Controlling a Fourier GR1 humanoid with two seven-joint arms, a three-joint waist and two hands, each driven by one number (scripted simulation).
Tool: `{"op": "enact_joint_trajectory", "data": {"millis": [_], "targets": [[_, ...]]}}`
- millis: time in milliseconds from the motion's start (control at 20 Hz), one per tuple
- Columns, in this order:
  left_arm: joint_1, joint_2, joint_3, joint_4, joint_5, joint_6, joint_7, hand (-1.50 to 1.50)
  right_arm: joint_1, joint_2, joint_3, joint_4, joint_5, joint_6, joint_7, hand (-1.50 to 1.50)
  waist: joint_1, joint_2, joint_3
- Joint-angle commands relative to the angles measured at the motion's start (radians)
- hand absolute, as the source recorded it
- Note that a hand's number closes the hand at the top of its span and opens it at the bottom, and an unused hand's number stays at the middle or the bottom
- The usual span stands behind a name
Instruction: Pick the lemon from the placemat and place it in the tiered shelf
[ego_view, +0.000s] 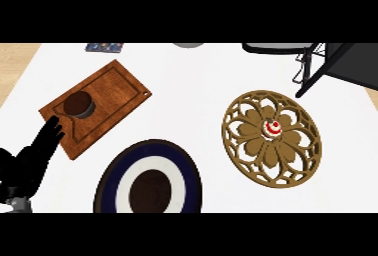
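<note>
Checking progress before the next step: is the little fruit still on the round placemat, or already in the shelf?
On the placemat. The small pale, red-marked item sits at its centre; the tiered shelf stands apart at upper right, and no hand is near it.

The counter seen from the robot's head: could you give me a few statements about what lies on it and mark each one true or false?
1. A small red and white item sits at the middle of the round, cut-out wooden placemat. True.
2. The robot's left hand is curled round that item. False: the hand is open at the view's left edge, fingers up, far from the placemat.
3. A dark round object rests on the wooden board. True.
4. The plate with the dark blue rim lies on top of the placemat. False: it lies apart, to the placemat's left.
5. The robot's right hand is over the placemat. False: no right hand shows.
</note>
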Motion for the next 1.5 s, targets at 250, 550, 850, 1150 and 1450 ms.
{"op": "enact_joint_trajectory", "data": {"millis": [250, 550, 850, 1150, 1450], "targets": [[0.009, 0.000, 0.020, 0.026, 0.009, -0.028, -0.025, 0.00, -0.158, -0.077, 0.153, 0.260, 0.132, -0.114, -0.072, 1.50, 0.007, 0.002, 0.000], [-0.066, 0.016, 0.026, 0.040, 0.001, -0.026, -0.001, 0.00, -0.226, -0.110, 0.222, 0.507, 0.256, -0.230, -0.195, 1.50, 0.014, 0.006, 0.000], [-0.027, -0.018, -0.002, -0.003, -0.036, 0.007, 0.013, 0.00, -0.313, -0.125, 0.231, 0.775, 0.316, -0.338, -0.344, 1.50, 0.019, 0.006, 0.001], [-0.050, -0.003, 0.026, 0.049, -0.018, -0.019, -0.013, 0.00, -0.385, -0.108, 0.200, 0.988, 0.316, -0.421, -0.436, 1.50, 0.015, 0.007, 0.001], [-0.088, 0.015, 0.041, 0.061, -0.009, -0.027, 0.002, 0.00, -0.465, -0.115, 0.172, 1.188, 0.363, -0.541, -0.391, 1.50, 0.027, 0.015, 0.001]]}}
